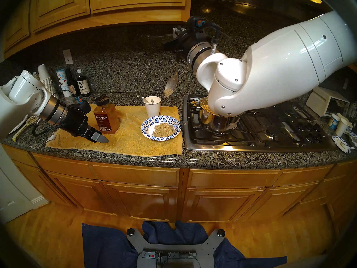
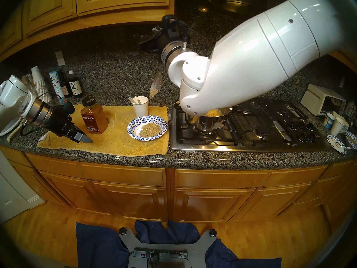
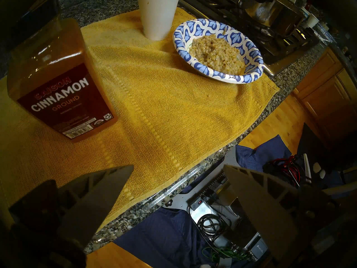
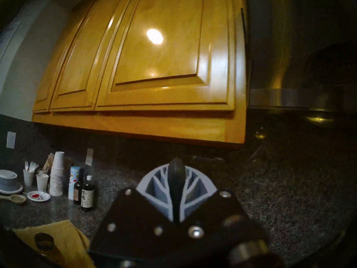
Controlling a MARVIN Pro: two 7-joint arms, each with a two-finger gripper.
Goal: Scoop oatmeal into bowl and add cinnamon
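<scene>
Your right gripper (image 4: 176, 192) is clamped on a spoon (image 1: 171, 85) handle, spoon hanging below it with oatmeal stuck on. Below the spoon: cup (image 1: 152, 106), then bowl (image 1: 161, 128) holding oatmeal (image 1: 163, 129). Your left gripper (image 3: 177, 186) is wide open, empty; cinnamon (image 3: 58, 83) just beside it on the towel (image 3: 154, 116).

The right arm's white casing hides the far rim of the steel pot (image 1: 220, 122) and part of the oatmeal (image 1: 207, 109) inside it. The hanging spoon (image 1: 171, 85) is motion-blurred, its handle lost against the dark right tool (image 4: 174, 192). In the left wrist view, the cinnamon (image 3: 58, 83) jar's cap is cut off by the frame edge.
</scene>
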